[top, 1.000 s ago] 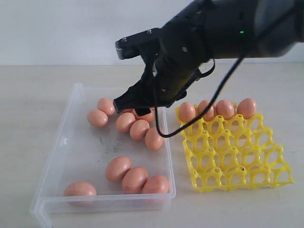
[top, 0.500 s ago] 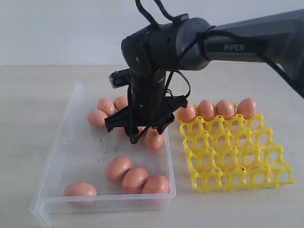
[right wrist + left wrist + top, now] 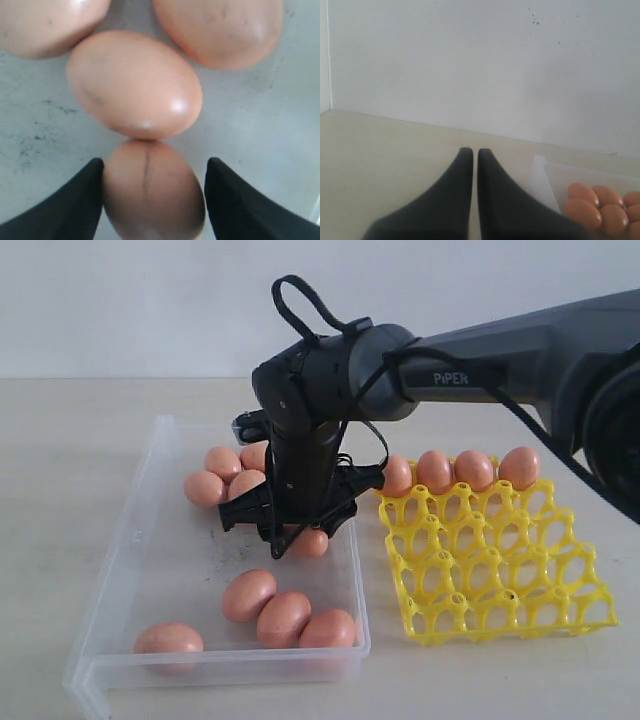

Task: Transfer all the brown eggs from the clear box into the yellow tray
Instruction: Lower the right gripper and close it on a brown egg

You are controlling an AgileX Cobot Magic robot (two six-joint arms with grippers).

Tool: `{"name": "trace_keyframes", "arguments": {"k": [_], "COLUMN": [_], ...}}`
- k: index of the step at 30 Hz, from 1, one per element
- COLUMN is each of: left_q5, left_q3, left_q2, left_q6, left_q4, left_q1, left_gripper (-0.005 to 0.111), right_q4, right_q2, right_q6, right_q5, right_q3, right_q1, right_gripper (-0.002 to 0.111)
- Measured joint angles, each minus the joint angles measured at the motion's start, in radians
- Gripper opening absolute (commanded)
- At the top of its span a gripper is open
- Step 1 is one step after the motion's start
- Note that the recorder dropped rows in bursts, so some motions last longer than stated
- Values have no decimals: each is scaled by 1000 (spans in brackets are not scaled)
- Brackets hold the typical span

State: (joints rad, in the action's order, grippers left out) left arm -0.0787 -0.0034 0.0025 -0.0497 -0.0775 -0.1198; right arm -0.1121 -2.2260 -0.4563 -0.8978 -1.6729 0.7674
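Observation:
The clear box [image 3: 130, 540] holds several brown eggs: three lie by its front wall [image 3: 285, 615], one at the front left [image 3: 168, 638], and a cluster at the back [image 3: 222, 462]. My right gripper [image 3: 295, 532] is down in the box, open, with one brown egg [image 3: 152, 195] between its fingers. One finger touches that egg's side and the other stands just apart from it. Another egg [image 3: 134, 82] touches its far end. The yellow tray [image 3: 500, 570] carries several eggs [image 3: 474, 469] in its back row. My left gripper [image 3: 472, 151] is shut and empty well above the table, away from the box.
The right arm [image 3: 520, 340] reaches in over the tray from the right, with a black cable looping above the wrist [image 3: 300, 295]. A white wall stands behind the beige table [image 3: 80, 420]. Dark smudges mark the box floor [image 3: 215, 545].
The right gripper has swung over the back cluster of eggs and come down into the box, so that its fingers now stand on either side of one egg. The jaws stayed equally wide.

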Motion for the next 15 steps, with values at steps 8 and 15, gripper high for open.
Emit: {"name": "trace_keyframes", "arguments": {"k": [8, 15], "left_q5": [0, 0], "left_q3": [0, 0], "left_q2": [0, 0], "left_q6": [0, 0], "left_q4": [0, 0], "left_q1": [0, 0], "left_gripper": [4, 4], "right_q4": [-67, -73], "right_q2": [0, 0], "right_q6": [106, 169], "right_q5": [16, 20], "right_q3": [0, 0], "right_q1": [0, 0], "right_gripper": [54, 47]}}
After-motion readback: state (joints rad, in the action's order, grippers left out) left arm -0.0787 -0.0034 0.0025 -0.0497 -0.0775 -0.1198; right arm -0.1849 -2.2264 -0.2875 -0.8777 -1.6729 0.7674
